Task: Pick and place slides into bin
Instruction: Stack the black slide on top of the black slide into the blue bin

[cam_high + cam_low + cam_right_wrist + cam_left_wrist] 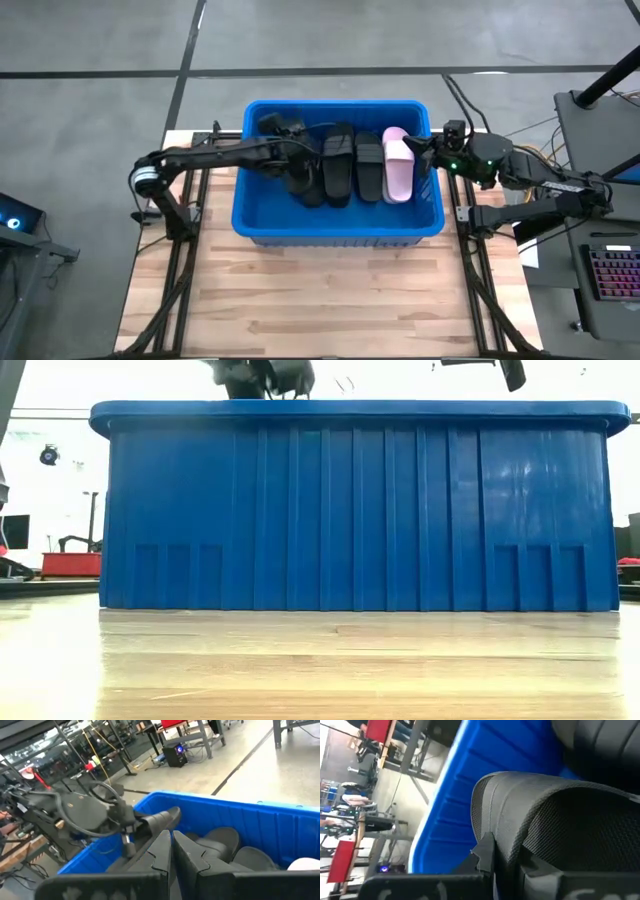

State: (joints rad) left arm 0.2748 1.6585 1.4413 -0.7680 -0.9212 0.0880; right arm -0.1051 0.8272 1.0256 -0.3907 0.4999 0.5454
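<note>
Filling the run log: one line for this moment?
left hand: shut on black slide, over bin | right hand: shut, at bin rim

no legible text, labels, nos.

A workshop or robotics lab: bare grey concrete floor (90, 40) marked with dark lines, metal-framed workbenches (200, 732) with red tops, a computer tower (176, 755) and loose cables on the floor, a backlit keyboard (612, 272) beside the wooden table (320, 300).
</note>
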